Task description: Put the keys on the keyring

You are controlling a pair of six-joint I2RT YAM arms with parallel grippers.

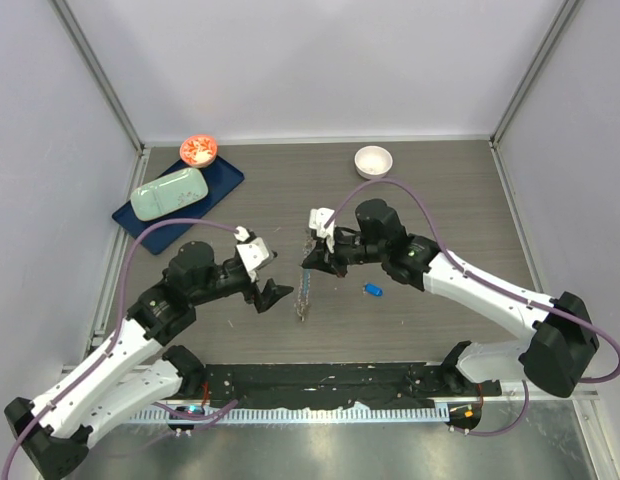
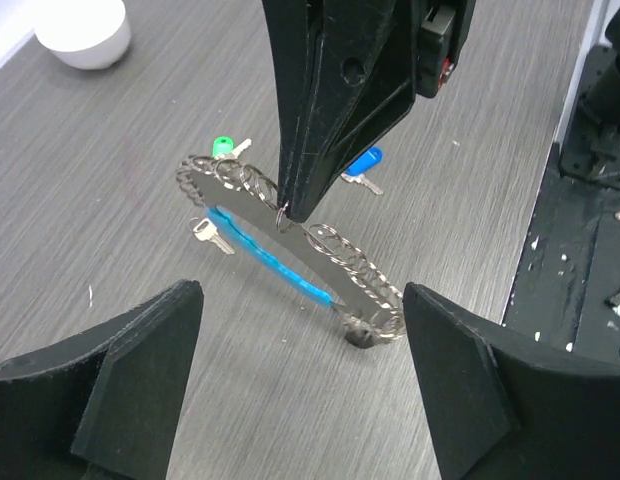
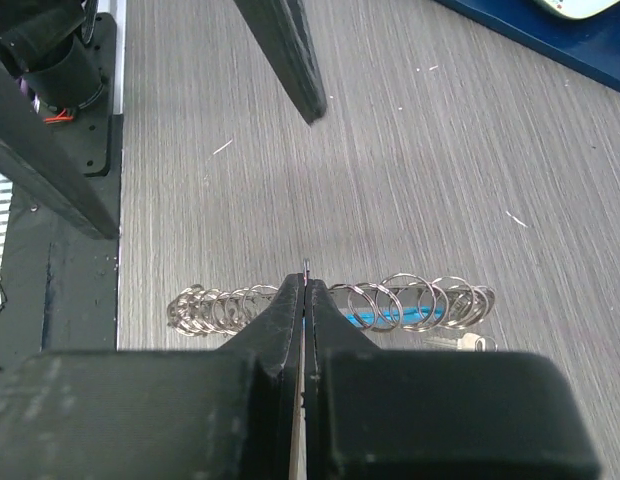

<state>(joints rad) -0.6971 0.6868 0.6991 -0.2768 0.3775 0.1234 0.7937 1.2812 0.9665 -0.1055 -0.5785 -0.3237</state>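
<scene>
My right hand (image 3: 305, 288) is clamped on one thin middle loop of the keyring (image 3: 400, 300), which seems light, floppy and slippery, while my left hand (image 1: 272, 296) stands apart.

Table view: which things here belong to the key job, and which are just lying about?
In the job: keyring, green key, blue key, silver key.
Lying about: white bowl, blue tray, mint-green box, red round dish.

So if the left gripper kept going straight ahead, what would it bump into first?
Most likely the keyring, which lies just ahead of the open left gripper. The right gripper pinching it comes right behind, though depth is hard to judge.
</scene>
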